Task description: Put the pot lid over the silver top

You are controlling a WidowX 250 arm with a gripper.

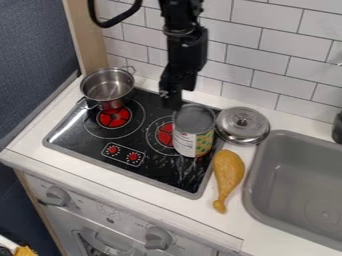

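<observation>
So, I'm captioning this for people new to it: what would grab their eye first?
Probably the red burner markings on the black stovetop, with the tall, colorful can at its right side. Next, the yellow drumstick lying left of the sink, and the silver lid beside the can.

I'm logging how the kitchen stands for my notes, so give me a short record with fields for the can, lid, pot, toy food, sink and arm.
can: upright on the stove, silver top facing up
lid: knob up, beside the can, at the stove's back right corner; not on the silver top
pot: at the stove's back left, lidless
toy food: drumstick, on the counter between stove and sink
sink: right of the stove
tool: above the stove, by the can
</observation>
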